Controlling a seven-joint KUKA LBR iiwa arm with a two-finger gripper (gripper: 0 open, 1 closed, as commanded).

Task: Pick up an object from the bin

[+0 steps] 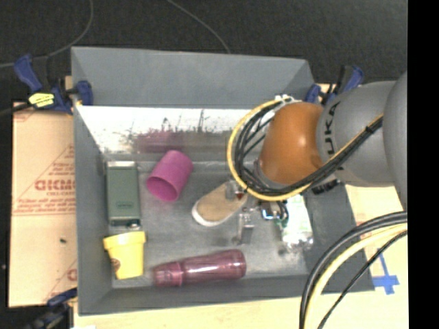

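the hand [243,226] is seen low at the middle of the grey metal bin [192,81], just beside a tan oval object with a white rim [212,208] (clenched or released cannot be told). closed off-centre, that object could be pushed aside, not caught.

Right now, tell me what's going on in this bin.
The arm reaches into the grey bin from the right. Its gripper hangs low near the middle, beside a tan oval thing with a white rim. Nothing looks lifted yet. A pink cup lies on its side, with a grey-green box and a yellow cup at the left and a maroon bottle along the near wall.
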